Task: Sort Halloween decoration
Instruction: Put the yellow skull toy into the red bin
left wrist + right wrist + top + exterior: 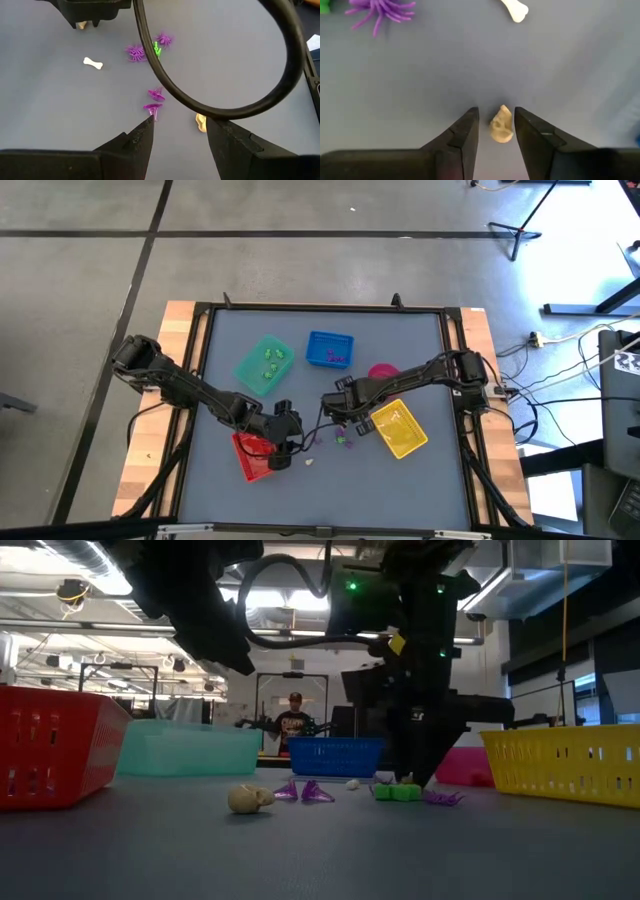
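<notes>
Halloween decoration (154,100) loose: two purple spiders (135,52), two skulls (501,124).

Overhead, table-level, two close wrist views

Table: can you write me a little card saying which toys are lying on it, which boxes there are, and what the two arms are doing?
loose trinkets: skull, bone, purple spiders, purple pointed pieces, green piece, all on the grey table
containers: red tray, green tray, blue tray, yellow tray, pink bowl
right gripper: fingers open, skull showing between them, not gripped
left gripper: fingers open, empty, near the red tray
</notes>
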